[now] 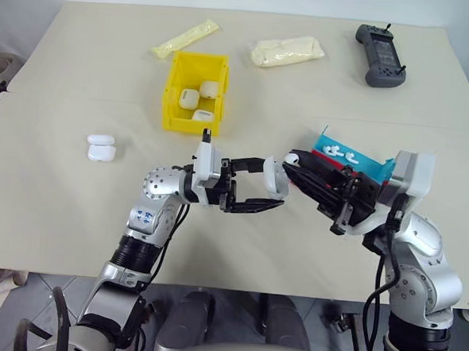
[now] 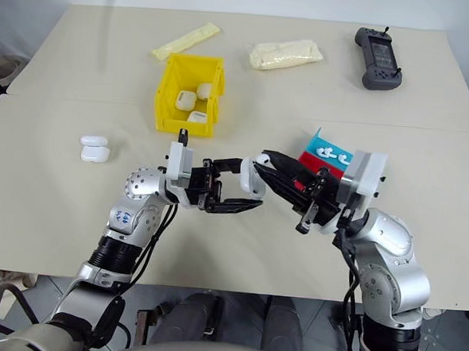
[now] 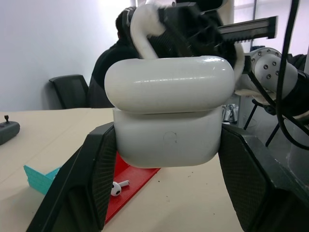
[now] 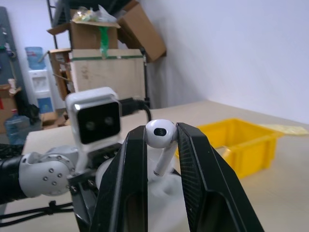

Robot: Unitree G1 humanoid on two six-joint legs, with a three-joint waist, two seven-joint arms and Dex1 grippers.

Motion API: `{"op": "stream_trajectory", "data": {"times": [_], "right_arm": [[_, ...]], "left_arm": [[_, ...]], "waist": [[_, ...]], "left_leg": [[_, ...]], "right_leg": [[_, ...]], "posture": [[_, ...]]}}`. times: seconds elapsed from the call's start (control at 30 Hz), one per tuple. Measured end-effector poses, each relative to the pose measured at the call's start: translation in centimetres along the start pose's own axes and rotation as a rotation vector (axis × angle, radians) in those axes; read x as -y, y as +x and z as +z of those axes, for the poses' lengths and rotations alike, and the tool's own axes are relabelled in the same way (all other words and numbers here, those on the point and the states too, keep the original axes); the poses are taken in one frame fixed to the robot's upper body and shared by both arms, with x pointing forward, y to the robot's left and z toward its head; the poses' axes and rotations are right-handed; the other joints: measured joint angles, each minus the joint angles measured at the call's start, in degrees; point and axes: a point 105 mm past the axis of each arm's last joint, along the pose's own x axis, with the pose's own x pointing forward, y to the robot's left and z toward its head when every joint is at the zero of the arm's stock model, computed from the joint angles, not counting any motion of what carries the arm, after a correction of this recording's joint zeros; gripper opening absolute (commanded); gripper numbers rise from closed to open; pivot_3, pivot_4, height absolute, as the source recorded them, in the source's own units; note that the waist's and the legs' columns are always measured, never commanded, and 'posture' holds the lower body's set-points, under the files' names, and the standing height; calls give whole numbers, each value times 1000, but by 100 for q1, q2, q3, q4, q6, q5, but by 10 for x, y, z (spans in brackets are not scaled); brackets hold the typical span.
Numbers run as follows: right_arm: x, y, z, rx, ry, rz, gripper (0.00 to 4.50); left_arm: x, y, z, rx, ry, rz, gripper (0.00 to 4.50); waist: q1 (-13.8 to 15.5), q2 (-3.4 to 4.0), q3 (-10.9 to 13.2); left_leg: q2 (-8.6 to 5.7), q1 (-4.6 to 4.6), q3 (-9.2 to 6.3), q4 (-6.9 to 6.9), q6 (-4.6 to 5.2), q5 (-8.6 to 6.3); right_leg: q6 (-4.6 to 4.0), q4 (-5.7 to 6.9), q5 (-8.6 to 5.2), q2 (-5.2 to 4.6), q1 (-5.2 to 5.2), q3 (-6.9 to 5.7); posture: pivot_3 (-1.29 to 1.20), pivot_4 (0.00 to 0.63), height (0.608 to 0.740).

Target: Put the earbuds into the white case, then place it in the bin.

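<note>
I see a pale beige worktop [image 1: 71, 237] with a seam running across its middle. The yellow bin [image 1: 195, 92] sits on it at upper centre, look-alike cases inside. A closed white case [image 1: 100, 147] lies alone at mid left. Near the top edge rest a long pale packet [image 1: 185, 38] and a lumpy cream bag [image 1: 287, 51], with a dark handheld controller [image 1: 380, 55] at upper right. A red-and-blue tray [image 1: 355, 160] holding earbuds [image 1: 338, 152] sits right of centre.
</note>
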Motion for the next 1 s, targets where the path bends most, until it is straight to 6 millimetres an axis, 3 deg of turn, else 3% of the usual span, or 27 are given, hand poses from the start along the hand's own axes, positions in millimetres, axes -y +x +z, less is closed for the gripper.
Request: {"op": "stream_trajectory", "data": {"times": [0.27,1.0], "right_arm": [[5,6,-9,22,-15,-11,507],[9,-4,-26,-22,29,8,507]], "left_arm": [[2,3,4,11,7,-2,2781],[5,4,-2,-5,-7,0,2781]], "waist": [[-2,0,0],[-4,0,0]], "left_leg": [[1,0,0,0,0,0],[2,0,1,0,0,0]], "right_leg": [[0,0,0,1,0,0],[0,-2,0,2,0,1]], "posture": [[0,150,740],[0,150,740]]}}
